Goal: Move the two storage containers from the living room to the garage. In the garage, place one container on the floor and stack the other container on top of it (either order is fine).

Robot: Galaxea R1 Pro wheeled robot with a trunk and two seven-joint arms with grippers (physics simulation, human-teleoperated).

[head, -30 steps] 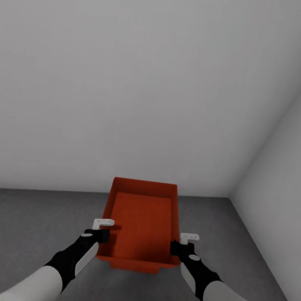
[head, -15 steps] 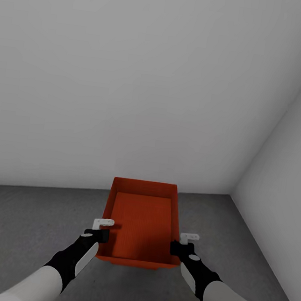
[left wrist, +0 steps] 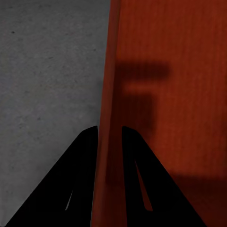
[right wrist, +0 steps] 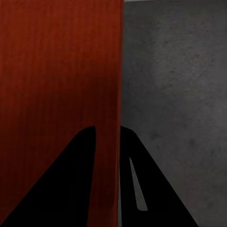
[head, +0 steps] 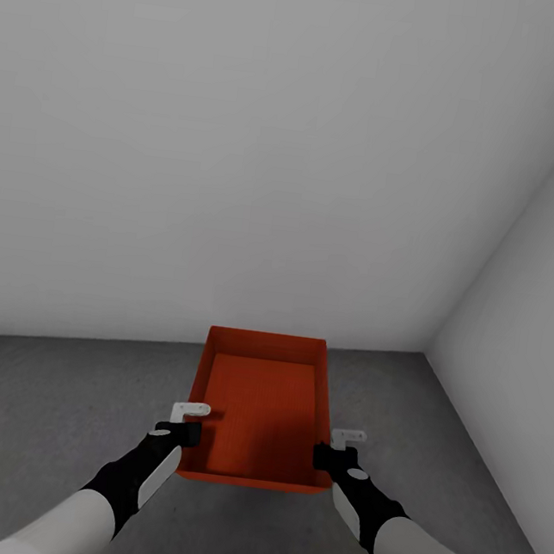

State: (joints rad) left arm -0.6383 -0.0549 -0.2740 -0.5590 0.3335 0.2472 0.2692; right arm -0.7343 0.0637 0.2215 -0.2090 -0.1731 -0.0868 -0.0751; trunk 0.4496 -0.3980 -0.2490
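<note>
One orange-red storage container, topless and empty, is held low over the dark concrete floor of the garage, near a corner. My left gripper is shut on its left side wall, and my right gripper is shut on its right side wall. In the left wrist view the gripper straddles the thin orange wall, one finger inside and one outside. The right wrist view shows the same for the right gripper on the container. I cannot tell whether the container's underside touches anything.
A pale grey back wall rises just beyond the container. A second grey wall closes the right side, and the two meet in a corner. Bare concrete spreads to the left and in front.
The floor-wall line has crept upward in the picture, so the view has shifted. An orange strip that showed under the container's near edge has shrunk and gone. Both grips are unchanged.
</note>
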